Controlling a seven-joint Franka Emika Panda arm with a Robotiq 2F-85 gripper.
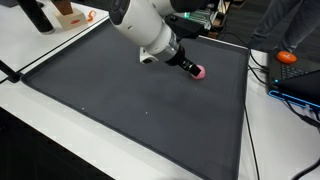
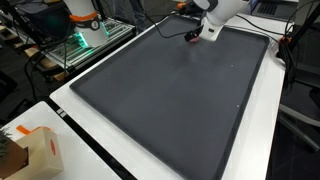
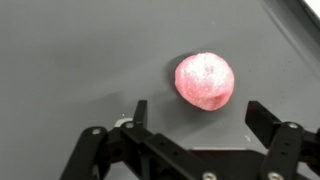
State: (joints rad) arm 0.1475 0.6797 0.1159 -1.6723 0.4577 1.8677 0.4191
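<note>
— How wide does your gripper (image 3: 198, 114) stand?

— As wide as it goes. In the wrist view my two black fingers (image 3: 140, 112) stand well apart, and there is nothing clamped between them.

— What is nearest to you?

— A small round pink ball with a glittery surface (image 3: 205, 80). It lies on the dark grey rectangular mat (image 3: 70, 60), just ahead of my fingertips and in line with the gap between them. Its near edge is about level with the tips, and I see mat on both sides of it, so neither finger touches it.

— And from outside?

— In both exterior views my white arm reaches down at a slant over the far part of the mat (image 1: 130, 110), close to one of its corners. The ball (image 1: 198, 72) shows right at the tip of my gripper (image 1: 189, 66). From there I cannot tell whether they touch. The mat lies on a white table (image 1: 15, 100).
</note>
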